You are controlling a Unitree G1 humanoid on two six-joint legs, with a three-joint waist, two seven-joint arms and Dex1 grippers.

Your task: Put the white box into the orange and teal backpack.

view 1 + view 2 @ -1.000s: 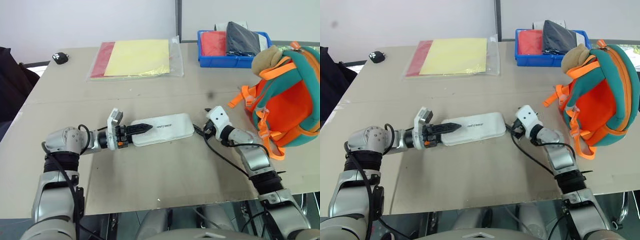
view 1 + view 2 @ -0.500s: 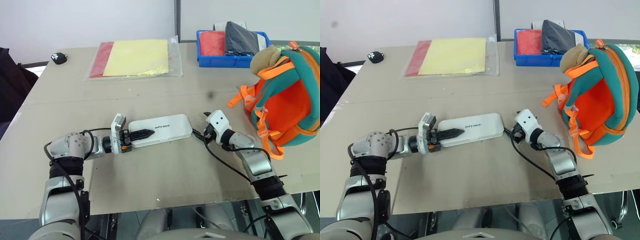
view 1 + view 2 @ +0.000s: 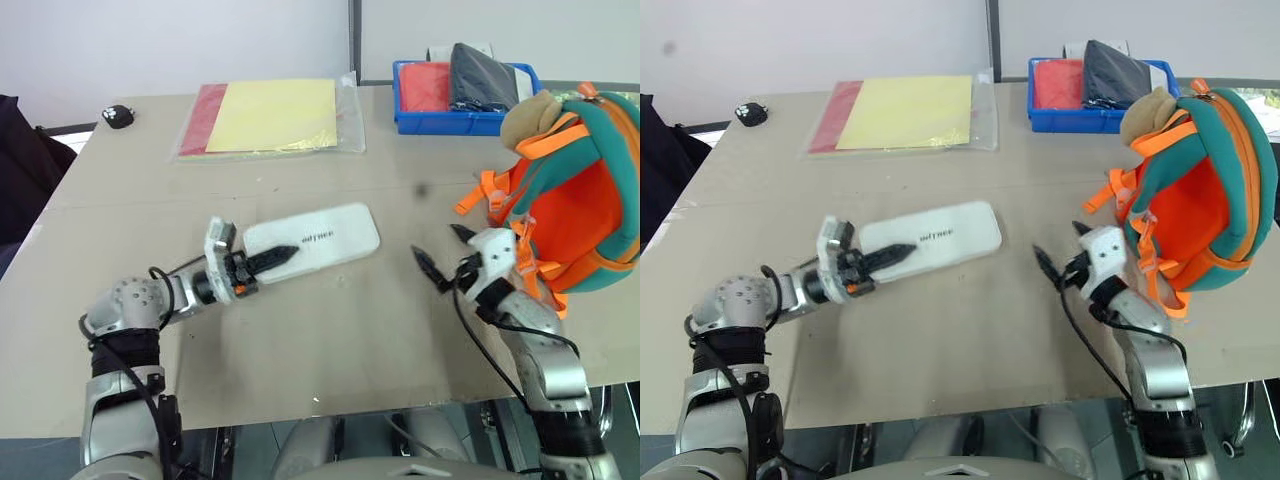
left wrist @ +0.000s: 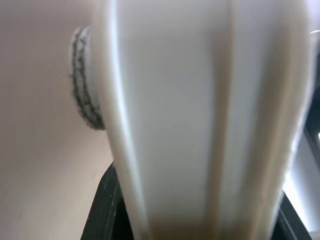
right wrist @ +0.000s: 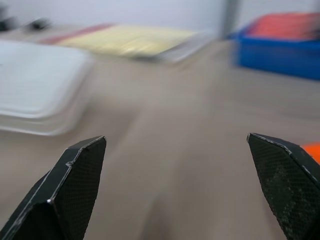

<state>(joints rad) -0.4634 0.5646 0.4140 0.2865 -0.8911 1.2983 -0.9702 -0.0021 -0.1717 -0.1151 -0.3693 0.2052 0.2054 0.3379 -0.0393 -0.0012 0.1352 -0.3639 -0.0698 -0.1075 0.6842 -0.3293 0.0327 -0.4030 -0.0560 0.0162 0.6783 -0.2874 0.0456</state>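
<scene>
Toward the tabletop's near edge, the left claw is clamped on 1 end of the white box. The right claw is held apart. The orange and teal backpack is seen at the right edge.

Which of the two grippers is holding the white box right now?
The left gripper: its fingers are shut on the white box's near end. The right gripper hangs open beside the backpack.

Left end effector gripping white box
</scene>
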